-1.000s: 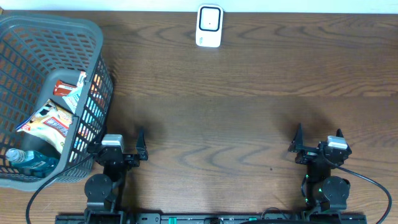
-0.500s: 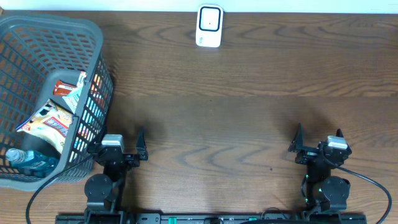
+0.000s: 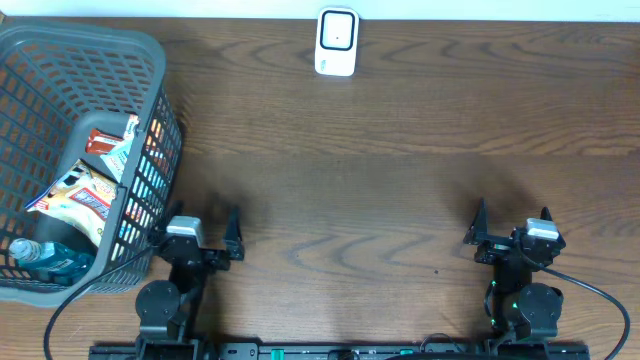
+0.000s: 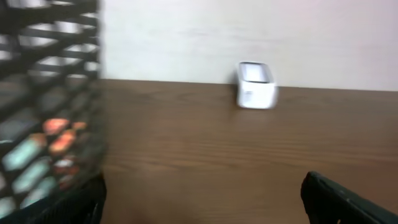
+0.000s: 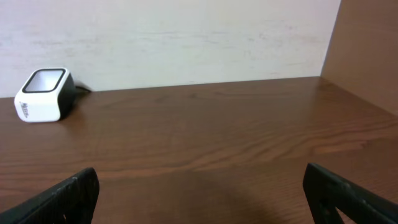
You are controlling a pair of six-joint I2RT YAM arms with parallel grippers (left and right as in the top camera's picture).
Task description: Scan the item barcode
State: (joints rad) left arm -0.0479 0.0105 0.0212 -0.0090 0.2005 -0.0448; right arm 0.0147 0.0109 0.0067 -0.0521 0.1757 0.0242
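Left tool: fingers spread wide and empty. It sits at the near edge of the tabletop, just beside the basket, so it's likely the picking arm since it's closest to the stock.
Right tool: also spread wide, holding nothing. It's on the opposite side, well apart from everything, and looks held in reserve.
Items: snack packets and a bottle lie inside the basket, none lifted. Can't tell which one is meant for scanning.
Basket: at the left end with an open top, so access is from above.
Scanner: white unit at the back edge, centred between the arms, probably so either one can present to it.
Barcode: not visible in any view.
Left wrist view: blurred, basket mesh fills its left side.
Status: judged not started, the pick comes first.
Risk: a loose packet may hide its code when grasped.
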